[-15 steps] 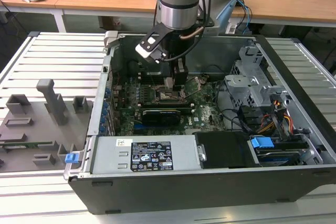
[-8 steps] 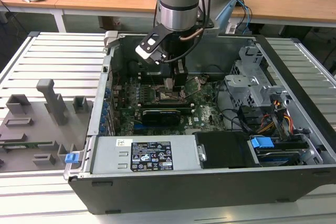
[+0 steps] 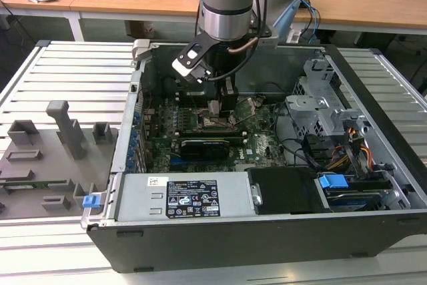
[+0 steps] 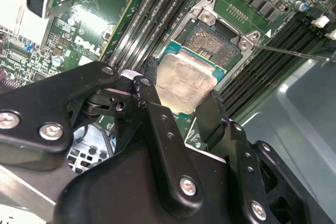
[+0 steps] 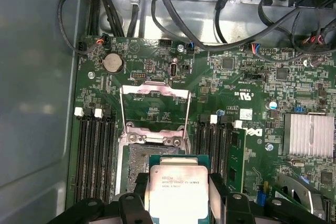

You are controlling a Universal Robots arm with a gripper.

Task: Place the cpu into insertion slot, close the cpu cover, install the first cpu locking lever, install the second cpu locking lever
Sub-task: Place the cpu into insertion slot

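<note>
My gripper [image 4: 181, 103] is shut on the cpu [image 4: 184, 80], a pale silver square chip on a green board, held by two opposite edges between the black fingers [image 4: 152, 95]. The chip hangs tilted just above the insertion slot [image 4: 218, 38], whose dark pin field and silver rim lie open beneath it. In the first wrist view the cpu [image 5: 176, 190] partly overlaps the insertion slot [image 5: 137, 166]. The cpu cover [image 5: 155, 94], a thin silver frame, stands swung open beyond the socket. In the exterior view the gripper [image 3: 219, 108] reaches down inside the computer case over the motherboard.
Memory slots [image 5: 94, 150] flank the socket on both sides. A black graphics card [image 3: 203, 146] lies just in front of the socket. The case walls [image 3: 133, 138], drive cage [image 3: 320, 108] and loose cables [image 5: 210, 30] surround the board. A thin metal lever rod [image 4: 294, 52] sticks out beside the socket.
</note>
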